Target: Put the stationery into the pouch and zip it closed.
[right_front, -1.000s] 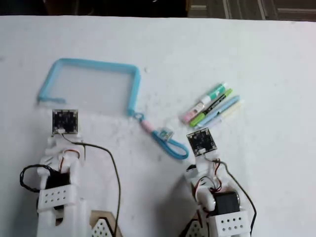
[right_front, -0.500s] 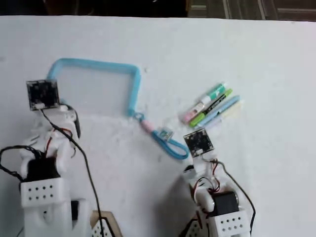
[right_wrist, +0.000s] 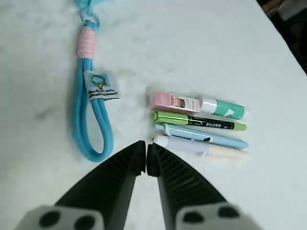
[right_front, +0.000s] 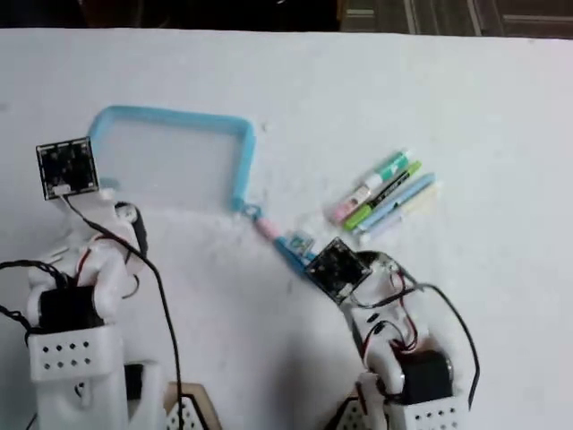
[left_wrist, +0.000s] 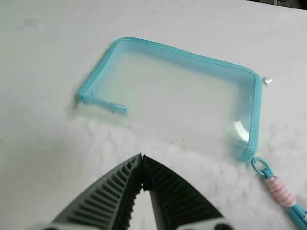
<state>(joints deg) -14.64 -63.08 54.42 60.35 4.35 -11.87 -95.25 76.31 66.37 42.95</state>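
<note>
White table (right_front: 376,81). Pouch (left_wrist: 182,91): clear, blue-edged, flat, ahead of the left gripper (left_wrist: 140,160), whose jaws are pressed together, empty. Stationery (right_wrist: 199,125): bundled pens, just beyond the right gripper (right_wrist: 145,149), jaws all but touching, empty; blue strap (right_wrist: 91,124) beside its tip. Since a second ago, the left arm has shifted outward along the pouch and the right has swung toward the strap.

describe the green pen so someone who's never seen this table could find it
On the white table, past the blue strap of the clear blue-edged pouch, lies a short row of stationery. The green pen lies between the pink box and the pale blue pen. It alone is lime green with a black middle.
</note>
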